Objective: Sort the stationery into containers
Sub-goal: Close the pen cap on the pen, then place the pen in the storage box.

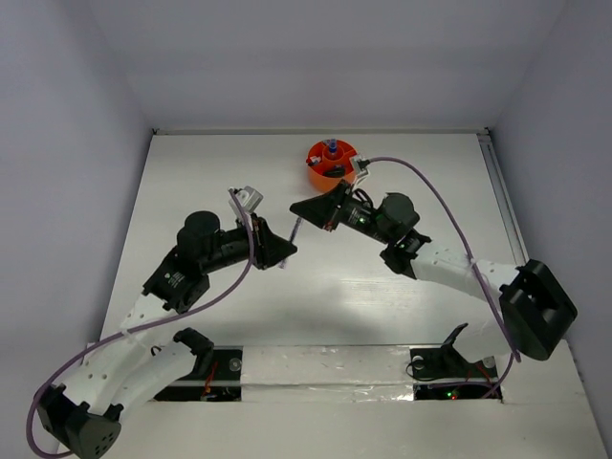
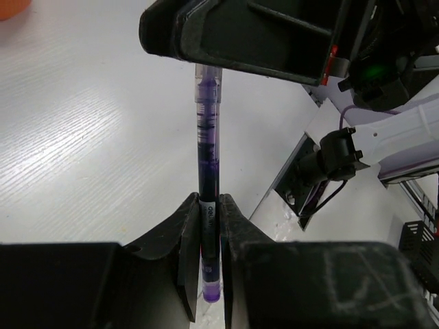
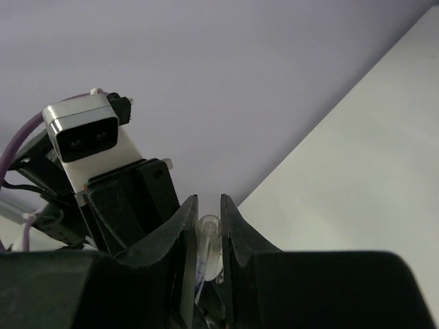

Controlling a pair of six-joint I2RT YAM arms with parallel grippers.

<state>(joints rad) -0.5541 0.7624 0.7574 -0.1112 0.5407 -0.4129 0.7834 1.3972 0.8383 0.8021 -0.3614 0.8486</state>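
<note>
A purple pen (image 1: 295,230) with a clear cap hangs in the air between both arms, above the middle of the table. My left gripper (image 1: 286,251) is shut on its lower end; in the left wrist view the pen (image 2: 207,137) runs straight up from my left gripper (image 2: 209,205) to the right gripper's black fingers (image 2: 240,34). My right gripper (image 1: 299,208) is shut on the clear cap end of the pen (image 3: 210,232), which sits between the jaws of that gripper (image 3: 209,205). The orange container (image 1: 331,161) stands at the back, just behind the right gripper, with a small blue-capped bottle (image 1: 330,148) inside.
White walls close in the table (image 1: 382,287) on three sides. The left wrist camera (image 3: 86,133) faces the right wrist closely. A purple cable (image 1: 440,206) loops over the right arm. A sliver of the orange container (image 2: 10,7) shows in the left wrist view's corner.
</note>
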